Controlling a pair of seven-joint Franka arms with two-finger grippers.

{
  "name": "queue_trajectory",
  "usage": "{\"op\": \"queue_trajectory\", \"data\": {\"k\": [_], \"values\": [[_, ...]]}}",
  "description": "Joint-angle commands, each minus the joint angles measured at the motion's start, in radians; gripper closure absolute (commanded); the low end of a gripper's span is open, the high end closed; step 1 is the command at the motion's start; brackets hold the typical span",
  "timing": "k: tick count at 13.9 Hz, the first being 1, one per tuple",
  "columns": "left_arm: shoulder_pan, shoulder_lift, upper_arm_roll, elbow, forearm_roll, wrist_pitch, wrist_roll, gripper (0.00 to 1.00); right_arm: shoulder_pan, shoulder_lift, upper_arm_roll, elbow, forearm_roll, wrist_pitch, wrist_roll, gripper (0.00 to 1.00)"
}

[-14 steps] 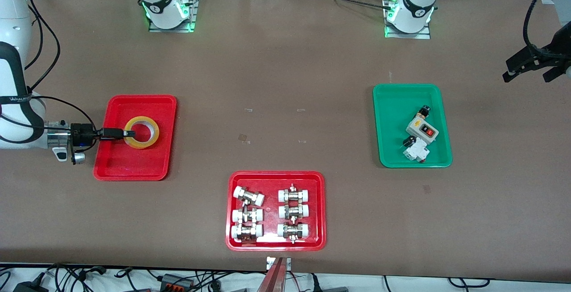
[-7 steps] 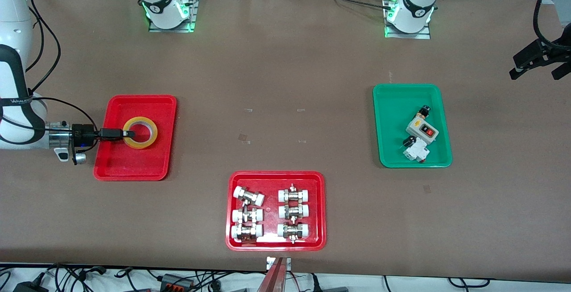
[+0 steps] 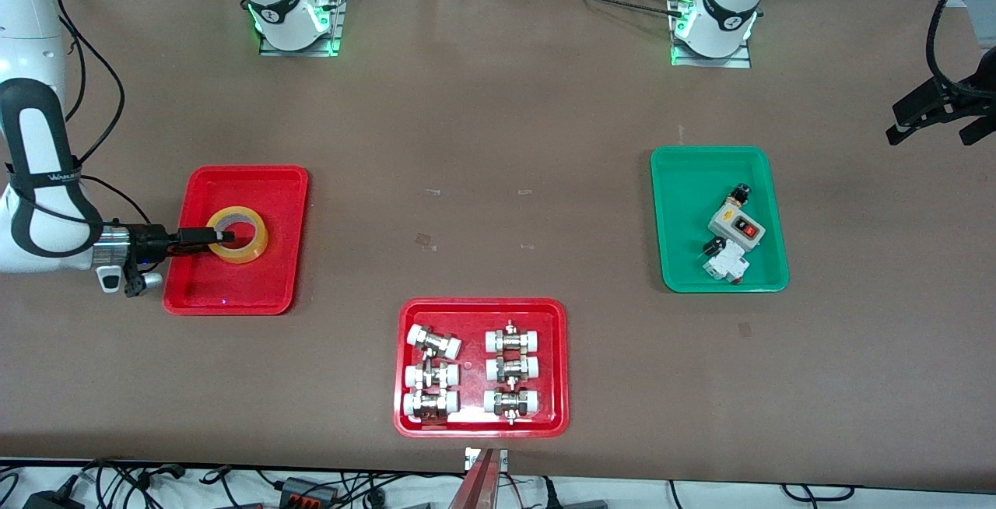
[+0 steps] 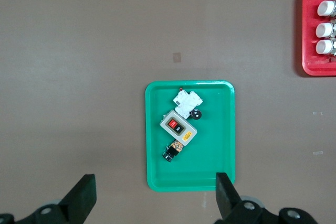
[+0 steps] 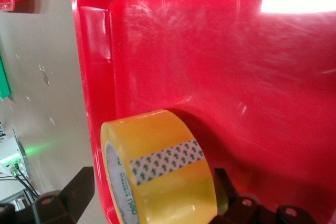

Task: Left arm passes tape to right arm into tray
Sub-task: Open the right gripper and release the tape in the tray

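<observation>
The yellow tape (image 3: 257,245) rests in the plain red tray (image 3: 233,285) toward the right arm's end of the table. My right gripper (image 3: 222,236) reaches in slanting down over the tray's rim and is open, with the roll between its wide-apart fingers. In the right wrist view the tape (image 5: 157,135) fills the space between the fingers of the right gripper (image 5: 152,192), above the tray floor (image 5: 210,51); one finger stands clear of the roll's printed face. My left gripper (image 3: 931,117) waits open and holds nothing, at the left arm's end of the table. In its wrist view the left gripper (image 4: 155,199) is over the green tray.
A green tray (image 3: 685,182) holds a grey switch box (image 3: 736,226) and small parts; it also shows below the left gripper as the green tray (image 4: 157,171). A wider red tray (image 3: 478,308) with white-capped metal fittings lies nearest the front camera.
My right gripper has opened around the tape. The roll has come down into the tray and shifted slightly toward the right arm's end. The left gripper has barely moved.
</observation>
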Motion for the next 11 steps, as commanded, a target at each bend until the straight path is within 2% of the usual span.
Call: {"op": "queue_trajectory", "data": {"k": [1, 2, 5, 7, 9, 11], "values": [[-0.012, 0.021, 0.002, 0.039, 0.022, -0.026, 0.012, 0.0, 0.017, 0.006, 0.005, 0.016, -0.017, 0.003, 0.001, 0.0], [-0.013, 0.02, 0.001, 0.039, 0.022, -0.029, 0.009, 0.0, 0.029, 0.003, 0.002, 0.019, -0.026, 0.015, -0.005, 0.0], [-0.015, 0.02, 0.001, 0.057, 0.022, -0.028, 0.01, 0.0, 0.045, -0.015, 0.006, 0.019, -0.182, 0.081, -0.003, 0.0], [-0.019, 0.024, -0.001, 0.079, 0.024, -0.029, 0.008, 0.0, 0.063, -0.029, 0.005, 0.019, -0.236, 0.086, 0.004, 0.0], [-0.018, 0.026, -0.007, 0.079, 0.022, -0.031, 0.01, 0.0, 0.097, -0.075, 0.002, 0.022, -0.296, 0.086, 0.035, 0.0], [-0.018, 0.026, -0.007, 0.079, 0.024, -0.066, 0.012, 0.0, 0.132, -0.151, 0.003, 0.022, -0.364, 0.083, 0.169, 0.0]]}}
